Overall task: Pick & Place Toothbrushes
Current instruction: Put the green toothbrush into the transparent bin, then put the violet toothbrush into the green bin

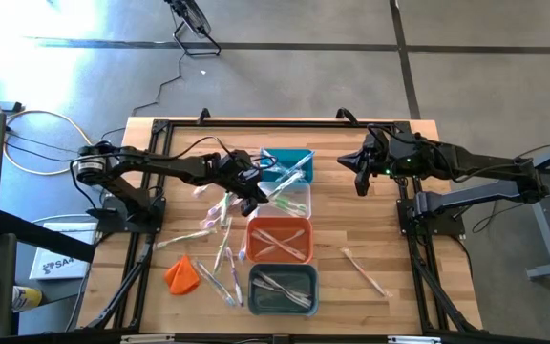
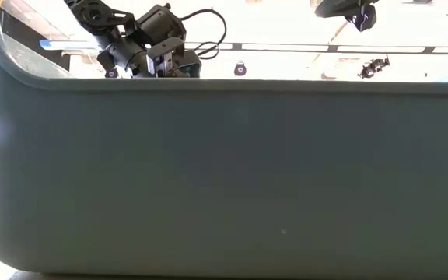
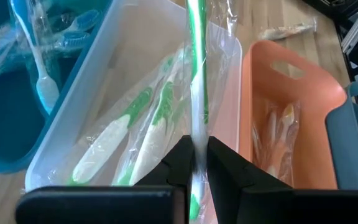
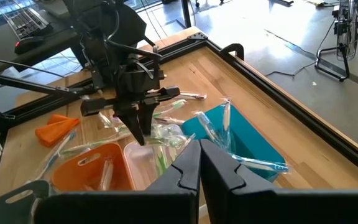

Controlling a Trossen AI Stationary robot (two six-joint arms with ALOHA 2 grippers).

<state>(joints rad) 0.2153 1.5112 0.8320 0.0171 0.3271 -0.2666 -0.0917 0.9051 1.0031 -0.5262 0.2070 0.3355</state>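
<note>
One green toothbrush is clamped in the left gripper over the clear bin, so next it just lets go; right gripper sits shut far right

Toothbrushes look like glossy plastic in crinkly clear wrap, w/ smooth translucent plastic bin under. Table = matt wood planks, orange lump at 7 o'clock looks cloth-ish.

Only one bit of lettering showed: a white printed sheet lying at the lower left of the high view, beside the wooden worktop, carried dark letters that began "SA", the rest too small to read. No other text was legible.
</note>
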